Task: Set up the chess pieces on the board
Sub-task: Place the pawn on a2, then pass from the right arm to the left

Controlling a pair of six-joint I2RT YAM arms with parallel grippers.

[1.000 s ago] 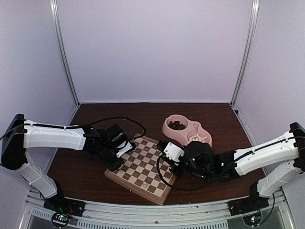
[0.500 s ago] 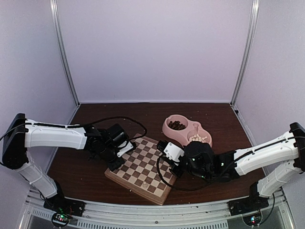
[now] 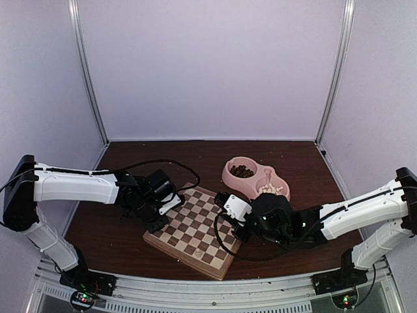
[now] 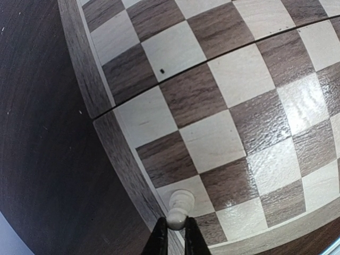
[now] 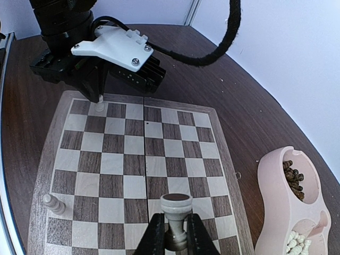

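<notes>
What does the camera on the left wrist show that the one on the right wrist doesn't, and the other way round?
Only the left wrist view: a close look at the left tool pinching a small pale piece at the board's corner.

Only the right wrist view: the right tool gripping a flat-topped pale piece, a pale pawn standing near the board's edge, and the pink bowl holding dark pieces and pale pieces.

Both: the board, the dark table, and the left tool, seen from outside in the right view.
</notes>
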